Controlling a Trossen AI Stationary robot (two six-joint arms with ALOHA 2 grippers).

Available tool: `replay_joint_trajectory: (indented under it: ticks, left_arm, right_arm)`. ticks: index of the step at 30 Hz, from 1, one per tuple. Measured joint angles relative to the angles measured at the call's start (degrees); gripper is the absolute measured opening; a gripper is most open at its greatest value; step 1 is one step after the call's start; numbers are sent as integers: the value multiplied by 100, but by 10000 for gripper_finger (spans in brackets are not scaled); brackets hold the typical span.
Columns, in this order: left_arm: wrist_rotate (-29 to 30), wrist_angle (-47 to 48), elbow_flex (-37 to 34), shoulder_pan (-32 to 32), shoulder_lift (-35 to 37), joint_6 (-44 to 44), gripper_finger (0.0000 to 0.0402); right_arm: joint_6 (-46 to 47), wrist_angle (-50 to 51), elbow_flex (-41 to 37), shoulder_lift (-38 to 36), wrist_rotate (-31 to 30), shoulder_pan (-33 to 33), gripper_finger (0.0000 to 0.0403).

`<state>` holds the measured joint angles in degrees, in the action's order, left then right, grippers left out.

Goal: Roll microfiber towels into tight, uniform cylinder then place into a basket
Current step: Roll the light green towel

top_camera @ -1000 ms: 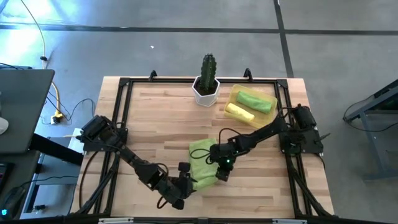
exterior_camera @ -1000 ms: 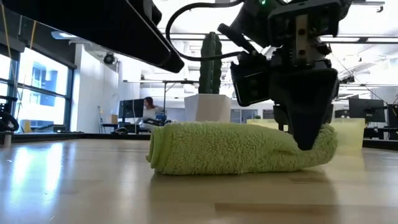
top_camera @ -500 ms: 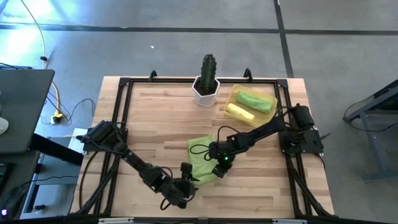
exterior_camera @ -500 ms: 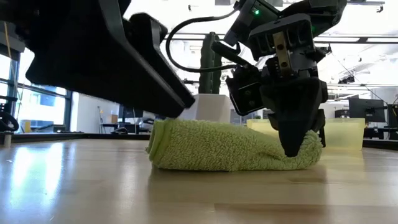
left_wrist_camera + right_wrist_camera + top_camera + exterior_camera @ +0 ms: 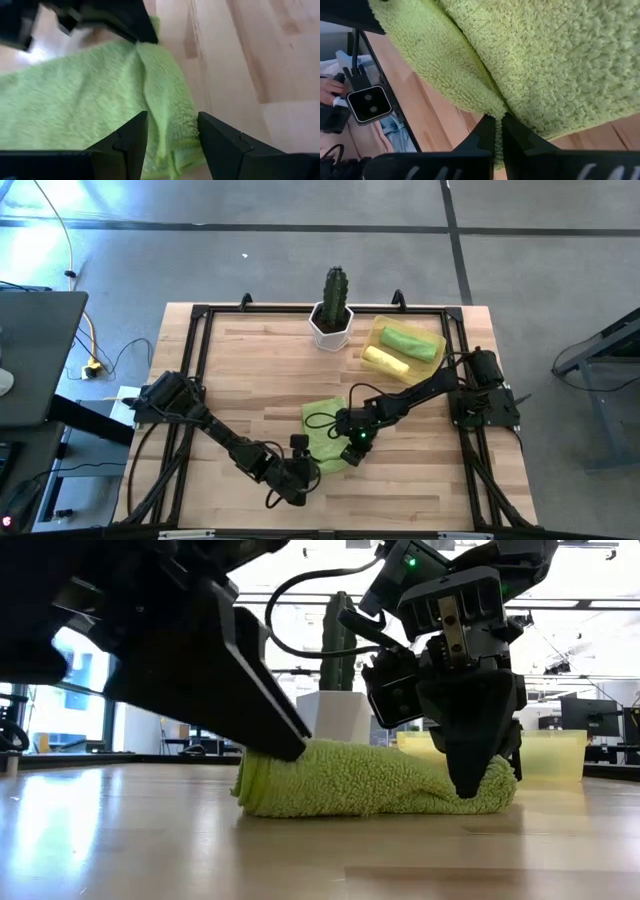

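Towel: lime-green towel [image 5: 370, 780] half-rolled at mid bench [image 5: 260, 370]
Right tool [image 5: 468, 785]: closed, tip pressed into one roll end
Left tool [image 5: 172, 131]: part open, straddling the other edge
Risk: roll may unwind if either tip slips
Nearby: basket [image 5: 378, 330] holds two rolls beside cactus pot [image 5: 332, 320]; path clear

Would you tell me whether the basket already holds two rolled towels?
Yes, the basket holds a green roll and a yellow roll.
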<state>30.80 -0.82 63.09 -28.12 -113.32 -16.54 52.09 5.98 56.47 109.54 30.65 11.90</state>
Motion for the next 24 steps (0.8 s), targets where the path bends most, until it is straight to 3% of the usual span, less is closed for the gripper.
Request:
replay_joint_trajectory:
  ticks: [7,16,24]
  left_arm:
    - [-242,197,2,27,-95,-520,132]
    - [-839,51,0,80,-129,-1143,13]
    - [-1272,-53,-91,166,-127,-2525,5]
  right_arm:
    - [-96,-27,0,0,-24,0,0]
    - [-517,-47,0,0,-39,0,1]
    - [-1689,164,2,-406,-476,3,46]
